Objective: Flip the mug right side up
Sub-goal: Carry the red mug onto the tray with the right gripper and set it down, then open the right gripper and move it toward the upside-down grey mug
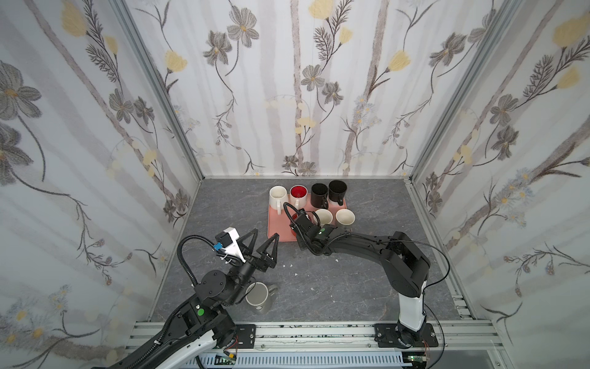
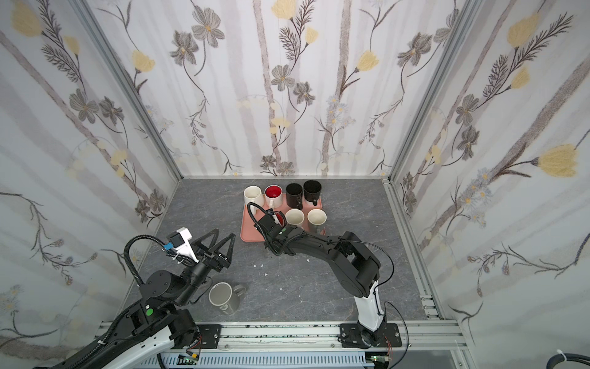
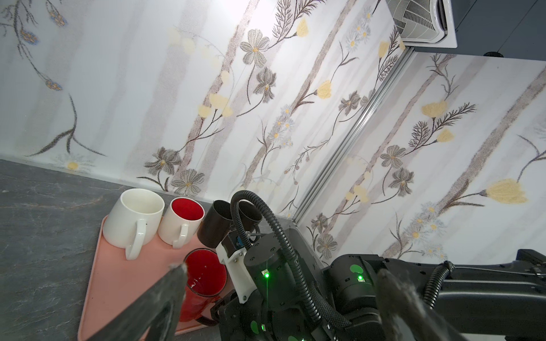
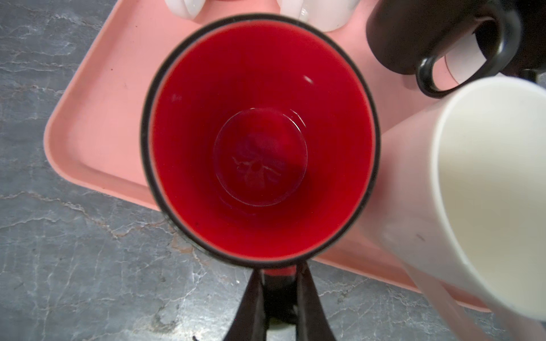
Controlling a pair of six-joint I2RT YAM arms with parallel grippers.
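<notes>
Between the closed jaws of the right gripper (image 4: 279,273), shown best in the right wrist view and partly hidden under the arm in both top views: handle of red mug (image 4: 260,141), upright at edge of pink tray (image 4: 97,118); left gripper (image 1: 265,234) open, empty, above grey marbled table (image 1: 335,281); flowered walls (image 1: 287,96).

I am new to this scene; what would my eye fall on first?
First, the pink tray at the back of the table, crowded with mugs. At its near left corner the right gripper has its jaws shut on the handle of a red mug. A grey mug sits alone at the front, near the left arm.
</notes>
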